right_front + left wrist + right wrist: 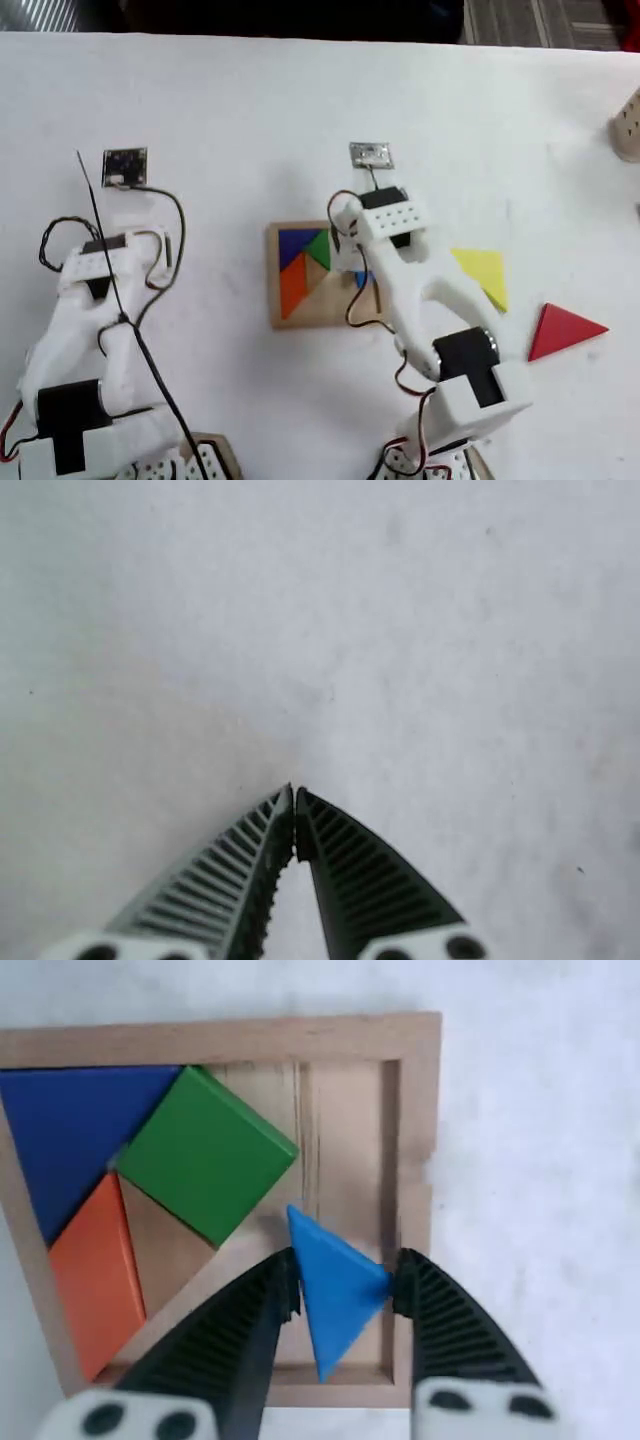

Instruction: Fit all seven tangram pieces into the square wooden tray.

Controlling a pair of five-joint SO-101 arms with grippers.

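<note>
The square wooden tray (272, 290) lies mid-table. In it sit a large blue triangle (70, 1120), a green square (205, 1155) and an orange piece (95, 1280). My right gripper (345, 1280) is over the tray's right part, shut on a small blue triangle (335, 1290), which also peeks out under the arm in the high view (362, 279). A yellow triangle (483, 272) and a red triangle (562, 330) lie on the table right of the tray. My left gripper (295, 800) is shut on nothing above bare table at the left.
Two small circuit boards (124, 166) (370, 154) are the wrist cameras on my arms. A black cable (130, 320) crosses the left arm. A pegged wooden object (627, 125) stands at the right edge, and a wooden block (215, 455) lies near the front.
</note>
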